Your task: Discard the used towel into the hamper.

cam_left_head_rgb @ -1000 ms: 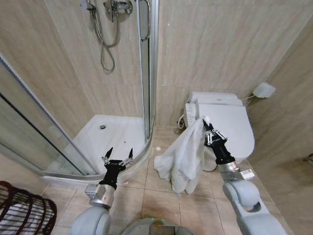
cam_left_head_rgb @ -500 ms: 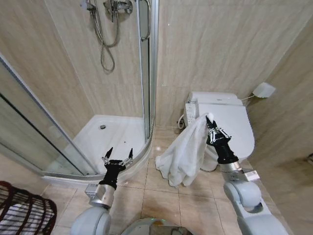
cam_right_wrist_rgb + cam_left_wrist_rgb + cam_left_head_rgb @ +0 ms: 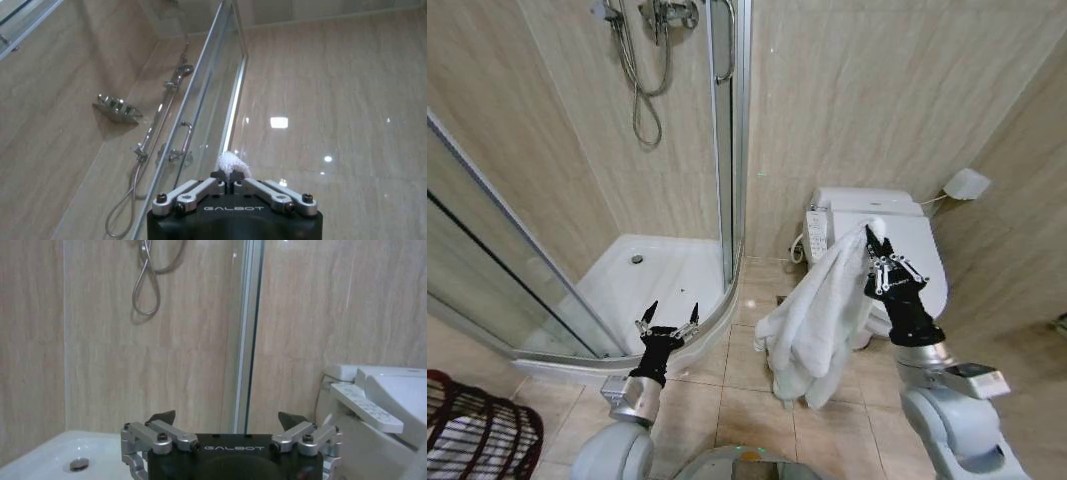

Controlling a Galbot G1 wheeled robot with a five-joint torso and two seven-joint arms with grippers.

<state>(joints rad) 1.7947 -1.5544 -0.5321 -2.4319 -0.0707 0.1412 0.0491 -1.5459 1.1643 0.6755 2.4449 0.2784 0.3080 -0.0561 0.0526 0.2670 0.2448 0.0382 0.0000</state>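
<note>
One corner of the towel (image 3: 822, 310) is pinched in my right pincer (image 3: 876, 243), fingers closed tight on it, the cloth hanging long and straight down toward the floor in front of the toilet (image 3: 897, 255). My left pincer (image 3: 667, 322) hangs spread open and empty near the shower tray (image 3: 662, 275). I judge the hamper (image 3: 477, 440) sits far left and near, well apart from the towel.

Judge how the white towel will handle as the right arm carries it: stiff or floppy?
Likely floppy: the towel hangs in loose folds from the right gripper, pinched at one corner. It may swing and, hanging low, could brush the floor.
</note>
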